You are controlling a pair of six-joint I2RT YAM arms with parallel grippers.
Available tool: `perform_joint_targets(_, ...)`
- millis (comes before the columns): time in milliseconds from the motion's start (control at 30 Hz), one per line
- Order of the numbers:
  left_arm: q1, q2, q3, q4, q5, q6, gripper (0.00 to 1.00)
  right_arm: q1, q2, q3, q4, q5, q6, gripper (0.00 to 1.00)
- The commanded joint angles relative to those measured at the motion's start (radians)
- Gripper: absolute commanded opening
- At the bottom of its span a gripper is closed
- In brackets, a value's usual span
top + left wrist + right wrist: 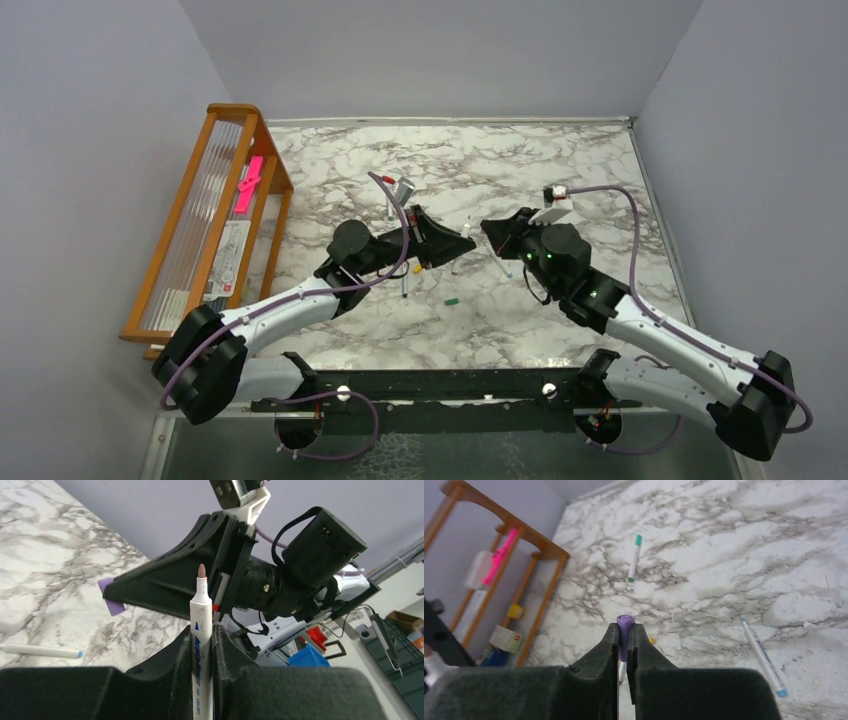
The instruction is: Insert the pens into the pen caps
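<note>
My left gripper [203, 630] is shut on a white pen [201, 600] with blue print, held upright with its bare brownish tip on top. Facing it, tip to tip over the middle of the table, my right gripper [625, 628] is shut on a pale purple pen cap [625, 621], whose end pokes out past the fingertips. That cap [111, 602] also shows in the left wrist view, a short way left of the pen's tip and apart from it. In the top view the left gripper [462, 243] and the right gripper [490, 230] nearly meet.
On the marble lie a teal-capped pen [635, 557], a blue-tipped pen [764, 657], a dark-ended pen [405, 285], a green cap [452, 300] and a yellow cap [417, 296]. A wooden rack [215, 215] with a pink strip [248, 185] stands at the left edge.
</note>
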Motion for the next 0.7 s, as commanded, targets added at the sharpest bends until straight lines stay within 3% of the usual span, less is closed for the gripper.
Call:
perform_joint_targets(0,-0.078,-0.007,-0.005,0.074,-0.094,0.051,0.0,-0.003,-0.151,-0.076,0.209,-0.03,0.024,0.01)
perform_joint_targets(200,-0.104,0.05,0.021,0.108,-0.087,0.032,0.0,-0.004,-0.282,-0.122,0.315,-0.074,-0.044,0.01)
perform_joint_targets(667,-0.129,0.15,0.071,0.23,-0.031,-0.031,0.0,-0.003,-0.304,-0.132,0.379,-0.175,-0.086,0.01)
